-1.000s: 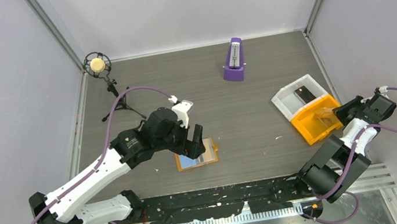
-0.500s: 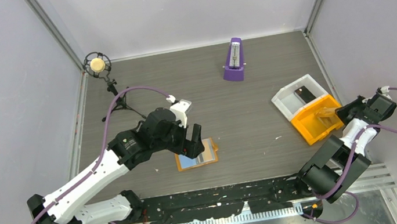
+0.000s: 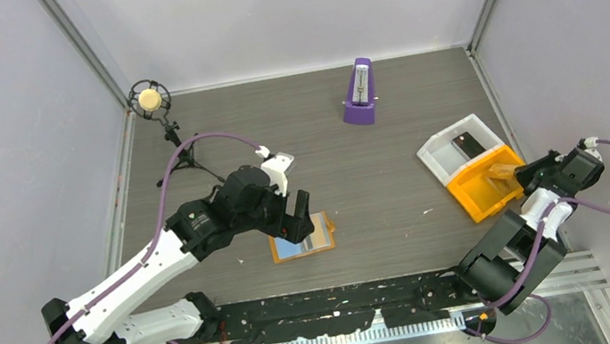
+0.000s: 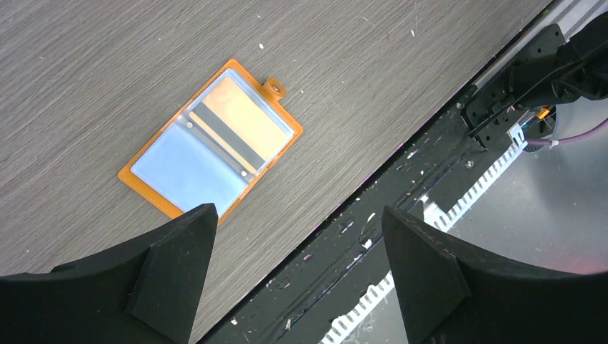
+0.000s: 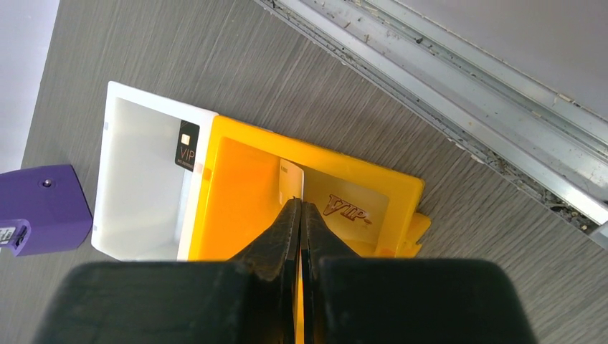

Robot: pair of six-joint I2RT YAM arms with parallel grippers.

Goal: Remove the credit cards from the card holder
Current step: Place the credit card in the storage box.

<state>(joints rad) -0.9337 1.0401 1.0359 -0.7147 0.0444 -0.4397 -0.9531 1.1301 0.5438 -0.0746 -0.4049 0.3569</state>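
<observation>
Grey wood-grain table (image 3: pixel 368 136) spreads under both my arms. My right gripper (image 5: pixel 300 208), fingers pressed together, hangs over the orange bin (image 5: pixel 236 143), where a VIP card (image 5: pixel 351 209) lies. My left gripper (image 4: pixel 297 215) stands wide open above the card holder (image 4: pixel 283 118), which lies unfolded with a light blue card (image 4: pixel 183 168) in its pocket.

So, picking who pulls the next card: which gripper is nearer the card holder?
Left. The left gripper hangs open right beside the card holder; the right gripper is across the table, at the orange bin.
</observation>
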